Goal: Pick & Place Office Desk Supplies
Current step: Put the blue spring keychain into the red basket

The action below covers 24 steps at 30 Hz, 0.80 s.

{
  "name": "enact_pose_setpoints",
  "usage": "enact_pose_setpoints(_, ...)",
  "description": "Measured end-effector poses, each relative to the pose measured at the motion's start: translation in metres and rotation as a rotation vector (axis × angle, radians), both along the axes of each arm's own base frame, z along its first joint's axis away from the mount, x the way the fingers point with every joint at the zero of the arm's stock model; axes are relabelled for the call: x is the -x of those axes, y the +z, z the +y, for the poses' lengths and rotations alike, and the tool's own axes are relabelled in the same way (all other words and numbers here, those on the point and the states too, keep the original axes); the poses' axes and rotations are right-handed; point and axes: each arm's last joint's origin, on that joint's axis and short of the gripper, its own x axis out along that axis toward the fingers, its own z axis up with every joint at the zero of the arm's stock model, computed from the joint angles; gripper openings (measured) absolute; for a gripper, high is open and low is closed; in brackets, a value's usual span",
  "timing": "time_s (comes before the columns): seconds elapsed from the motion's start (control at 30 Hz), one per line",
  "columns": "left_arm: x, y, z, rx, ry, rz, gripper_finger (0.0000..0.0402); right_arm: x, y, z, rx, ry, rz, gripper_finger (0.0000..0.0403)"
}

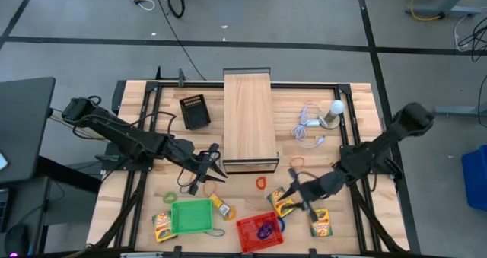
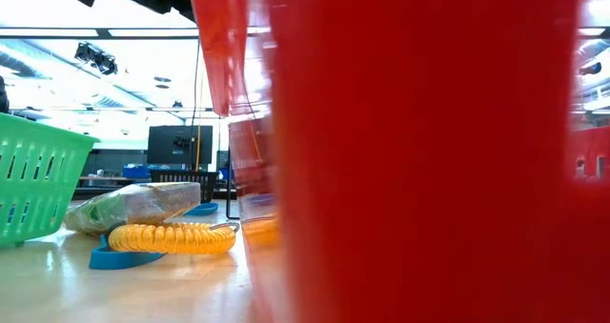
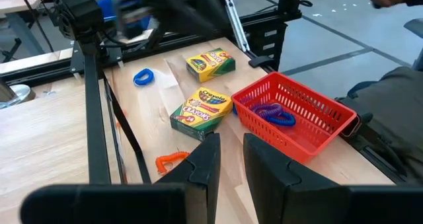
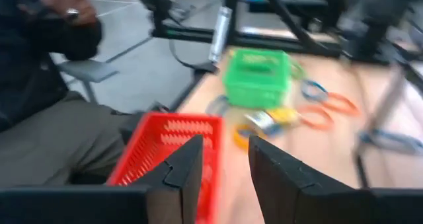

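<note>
**Red basket, green basket, and crayon boxes between my grippers**

My right gripper (image 1: pixel 298 188) hangs over the front right of the table (image 1: pixel 358 98), fingers (image 4: pixel 187 168) parted with nothing between them. It sits just beside a crayon box (image 1: pixel 284 203) that lies slanted, touching the red basket (image 1: pixel 259 232), which holds purple and blue loops (image 3: pixel 272 113). A second box (image 1: pixel 320 222) lies flat further right, its long axis running toward the front edge.

My left gripper (image 1: pixel 207 169) hovers near the front end of the wooden box (image 1: pixel 249 119), fingers (image 3: pixel 205 163) apart and empty. An orange loop (image 1: pixel 261 182) rests between both grippers. The green basket (image 1: pixel 192 217) stands at front left, with a third box (image 1: pixel 162 225) just beside it, long axis also front to back. A green loop (image 1: pixel 170 198) lies behind that basket.

A person sits at the table's front.
</note>
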Motion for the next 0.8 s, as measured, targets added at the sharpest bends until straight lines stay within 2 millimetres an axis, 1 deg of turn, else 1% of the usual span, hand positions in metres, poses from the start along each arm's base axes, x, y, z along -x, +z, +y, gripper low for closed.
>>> enact_pose_setpoints(0.1, 0.000, 0.000, 0.000, 0.000, 0.000, 0.000, 0.0075, 0.015, -0.006, -0.013, 0.000, -0.070, 0.095, 0.0128)
enact_pose_setpoints(0.23, 0.000, 0.000, 0.000, 0.000, 0.000, 0.001, 0.0075, 0.029, -0.010, -0.024, 0.028, -0.161, 0.264, 0.0131)
enact_pose_setpoints(0.5, 0.000, 0.000, 0.000, 0.000, 0.001, 0.002, 0.0075, 0.043, -0.007, -0.034, 0.021, -0.306, 0.598, 0.0151)
enact_pose_setpoints(0.8, 0.000, -0.001, 0.000, -0.001, 0.001, 0.007, 0.0075, 0.067, -0.019, -0.044, -0.036, -0.416, 0.991, 0.0174)
